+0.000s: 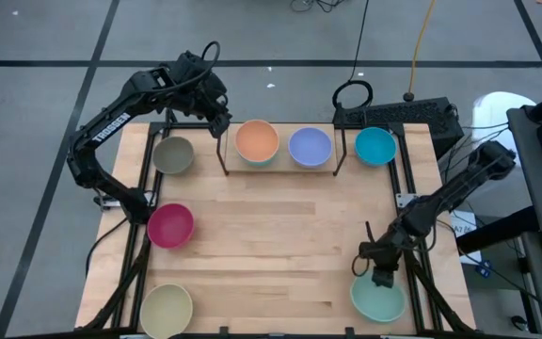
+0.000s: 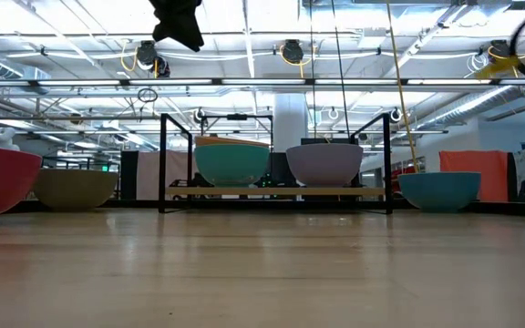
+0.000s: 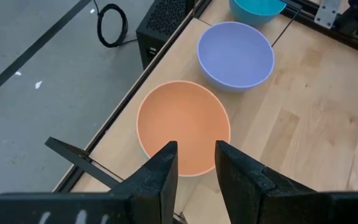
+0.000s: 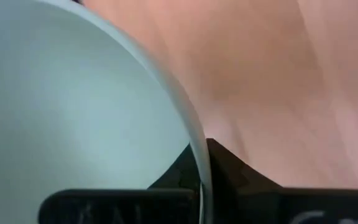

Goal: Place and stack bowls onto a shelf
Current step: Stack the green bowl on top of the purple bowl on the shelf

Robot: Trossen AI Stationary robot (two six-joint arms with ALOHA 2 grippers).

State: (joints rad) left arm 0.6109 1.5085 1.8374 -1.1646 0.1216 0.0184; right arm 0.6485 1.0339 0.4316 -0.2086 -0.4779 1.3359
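On the shelf [image 1: 280, 169] an orange bowl [image 1: 257, 141] is nested in a blue-green bowl [image 2: 232, 169], beside a lavender bowl [image 1: 310, 146]. My left gripper [image 1: 216, 115] hangs open and empty above the shelf's left end; in its wrist view [image 3: 196, 163] the orange bowl [image 3: 182, 124] lies below the fingers. My right gripper [image 1: 381, 276] is shut on the pale green bowl [image 1: 378, 299] at the table's near right corner. The cyan [image 1: 375, 145], olive-grey [image 1: 172, 154], magenta [image 1: 169, 225] and cream [image 1: 166, 309] bowls rest on the table. My right gripper holds the pale green bowl by its rim [image 4: 199, 163], on the bowl's far side. One finger [image 4: 178, 177] is inside the bowl and one [image 4: 232, 171] outside. The fingers point down from above. Whether the bowl is lifted off the table does not show.
The shelf's black upright frames [image 2: 162, 164] [image 2: 388, 164] stand at either end of it. A black box and cables [image 1: 393, 113] lie beyond the table's far edge. Bare wood [image 1: 280, 245] fills the table's middle.
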